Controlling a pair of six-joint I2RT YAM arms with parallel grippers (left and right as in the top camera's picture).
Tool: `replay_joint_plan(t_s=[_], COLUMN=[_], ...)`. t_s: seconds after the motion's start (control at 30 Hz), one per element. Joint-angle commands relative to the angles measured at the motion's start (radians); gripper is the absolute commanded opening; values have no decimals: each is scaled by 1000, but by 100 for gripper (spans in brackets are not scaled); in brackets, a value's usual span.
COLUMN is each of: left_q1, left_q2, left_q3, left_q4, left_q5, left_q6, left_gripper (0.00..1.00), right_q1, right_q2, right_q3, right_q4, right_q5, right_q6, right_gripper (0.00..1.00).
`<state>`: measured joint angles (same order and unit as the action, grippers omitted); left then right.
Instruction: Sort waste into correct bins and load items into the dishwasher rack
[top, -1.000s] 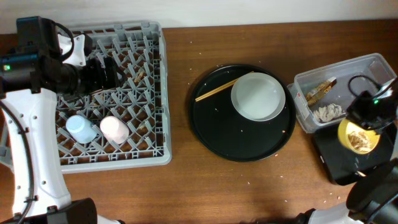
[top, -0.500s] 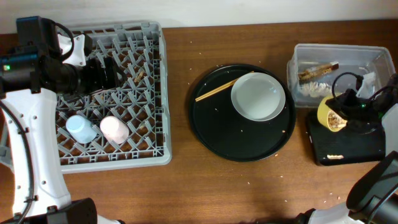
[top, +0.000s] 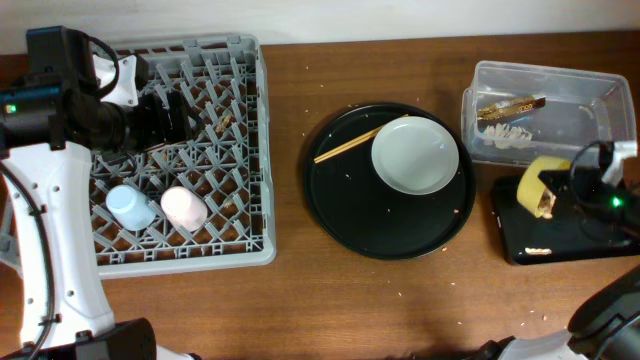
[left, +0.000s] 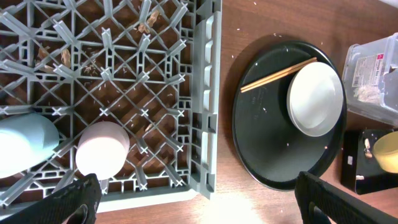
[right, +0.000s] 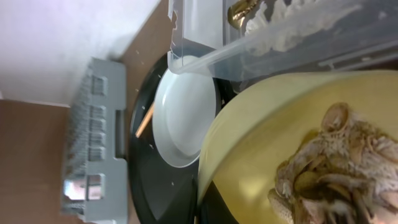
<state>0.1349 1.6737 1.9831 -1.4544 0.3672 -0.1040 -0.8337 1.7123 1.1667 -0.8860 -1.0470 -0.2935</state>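
Observation:
The yellow bowl (top: 533, 185) is tipped on its side over the small black tray (top: 570, 235), held by my right gripper (top: 574, 195). Beige food scraps (right: 336, 168) cling inside it, and a few lie on the tray (top: 537, 251). The clear tub (top: 560, 110) holds the gold-brown wrapper (top: 511, 103) and white tissue (top: 504, 135). The grey-white plate (top: 415, 155) and chopsticks (top: 358, 140) lie on the round black tray (top: 350, 215). The pink cup (top: 183, 207) and light-blue cup (top: 132, 206) sit in the grey rack (top: 255, 150). My left gripper (left: 199, 205) is open and empty above the rack.
Small crumbs are scattered on the brown table around the round tray and on the rack floor (left: 146, 25). The tub and the black tray stand close together at the right table edge. The wall runs along the far side.
The right gripper tipped the yellow bowl from upright over the black tray onto its side. The clear tub shifted toward the far edge. The left arm has not moved.

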Motion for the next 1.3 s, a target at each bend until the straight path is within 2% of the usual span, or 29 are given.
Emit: replay_joint_plan(t_s=[0.0, 0.17, 0.43, 0.5, 0.53, 0.57, 0.6, 0.63, 0.67, 0.7, 0.73, 0.77, 0.8, 0.83, 0.97, 1.03, 1.1, 1.13, 1.17, 1.2, 1.23, 1.27], left_q1=[-1, -1, -1, -1, -1, -1, -1, -1, -1, -1, -1, -1, -1, -1, -1, -1, -1, -1, -1, -1, -1, -1], left_q2=[-2, -2, -2, -2, -2, -2, -2, -2, -2, -2, -2, -2, -2, -2, -2, -2, -2, -2, -2, -2, -2, -2], left_q3=[8, 8, 8, 8, 8, 8, 8, 8, 8, 8, 8, 8, 8, 8, 8, 8, 8, 8, 8, 8, 8, 8], left_q4=[2, 2, 2, 2, 2, 2, 2, 2, 2, 2, 2, 2, 2, 2, 2, 2, 2, 2, 2, 2, 2, 2], left_q5=[11, 11, 11, 11, 11, 11, 11, 11, 11, 11, 11, 11, 11, 11, 11, 11, 11, 11, 11, 11, 11, 11], left_q6=[19, 19, 19, 19, 19, 19, 19, 19, 19, 19, 19, 19, 19, 19, 19, 19, 19, 19, 19, 19, 19, 19], left_gripper=[99, 99, 99, 99, 99, 99, 99, 99, 99, 99, 99, 99, 99, 99, 99, 99, 99, 99, 99, 99, 99, 99], right_q1=[-85, -173, -175, -175, -175, -176, -176, -175, -175, -176, -175, -170, -168, -168, -141, -141, -141, -139, -130, -124, -121, -117], right_q2=[14, 14, 14, 14, 14, 14, 14, 11, 10, 11, 11, 8, 9, 8, -24, -63, -75, -76, -78, -78, -71, -75], right_q3=[-92, -179, -211, -210, -210, -210, -210, -210, -204, -204, -205, -205, -204, -204, -187, -179, -173, -173, -172, -167, -154, -154], right_q4=[60, 91, 122, 169, 190, 216, 220, 191, 205, 217, 198, 175, 199, 192, 168, 158, 183, 149, 106, 119, 181, 183], right_q5=[-262, -459, -452, -434, -366, -256, -314, -505, -428, -322, -340, -386, -291, -277, -327, -378, -3, -247, -479, -441, -154, -210], right_q6=[-80, -153, -188, -84, -65, 44, 90, -20, -10, 74, 106, 38, 102, 178, 170, 86, 356, 203, -18, -21, 300, 330], right_gripper=[4, 4, 4, 4, 4, 4, 4, 4, 4, 4, 4, 4, 4, 4, 4, 4, 4, 4, 4, 4, 4, 4])
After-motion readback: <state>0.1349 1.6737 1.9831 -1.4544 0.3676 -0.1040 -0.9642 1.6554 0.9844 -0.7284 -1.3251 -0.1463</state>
